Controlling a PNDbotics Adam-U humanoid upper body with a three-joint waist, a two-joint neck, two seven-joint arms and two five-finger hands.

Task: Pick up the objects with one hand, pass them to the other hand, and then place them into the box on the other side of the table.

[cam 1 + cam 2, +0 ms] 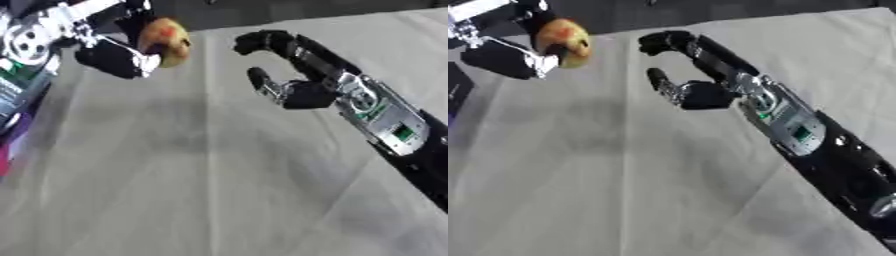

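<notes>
A round yellow and red fruit (166, 41) is held at the upper left, above the grey cloth. My left hand (114, 55) is curled round it from the left and below. My right hand (293, 75) comes in from the right and hangs a short way to the right of the fruit, apart from it. Its fingers (262, 40) are curved over the top and its thumb (260, 80) points up below them, with an empty gap between.
A grey cloth (219, 175) with creases covers the table. At the left edge lies part of a box with red, white and purple sides (17, 95). The table's far edge meets a dark floor (306, 10) along the top.
</notes>
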